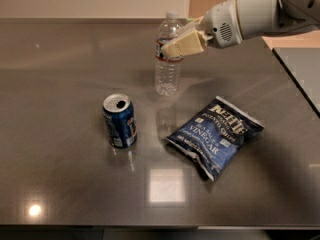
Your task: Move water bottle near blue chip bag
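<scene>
The gripper (pixel 172 43) pinches the bottle (pixel 167 75) at its label band, its far finger mostly hidden behind. The upright bottle is at 11 o'clock from the bag (pixel 216 136), with bare table (pixel 60 69) between them. Whether its base touches the table is unclear. The can (pixel 120 121) stands at the bag's 9 o'clock. The table's edge runs past the bag's 3 o'clock. The arm (pixel 250 14) is cut off at 2 o'clock.
</scene>
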Action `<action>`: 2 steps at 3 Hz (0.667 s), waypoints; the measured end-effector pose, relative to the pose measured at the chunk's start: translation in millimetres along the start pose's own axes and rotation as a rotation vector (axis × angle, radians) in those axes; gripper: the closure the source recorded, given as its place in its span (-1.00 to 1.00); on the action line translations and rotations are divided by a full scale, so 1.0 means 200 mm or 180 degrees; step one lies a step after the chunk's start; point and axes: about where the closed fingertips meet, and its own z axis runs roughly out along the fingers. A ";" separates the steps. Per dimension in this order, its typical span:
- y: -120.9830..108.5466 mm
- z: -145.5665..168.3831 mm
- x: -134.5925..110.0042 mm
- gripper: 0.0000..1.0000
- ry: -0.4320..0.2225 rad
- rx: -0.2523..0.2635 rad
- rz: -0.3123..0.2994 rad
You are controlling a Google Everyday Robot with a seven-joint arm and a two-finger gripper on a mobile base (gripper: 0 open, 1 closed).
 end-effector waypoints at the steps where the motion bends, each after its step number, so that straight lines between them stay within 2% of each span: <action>1: 0.06 -0.14 0.08 1.00 -0.0001 0.0055 0.0069; 2: 0.11 -0.22 0.17 1.00 0.0041 0.0119 0.0116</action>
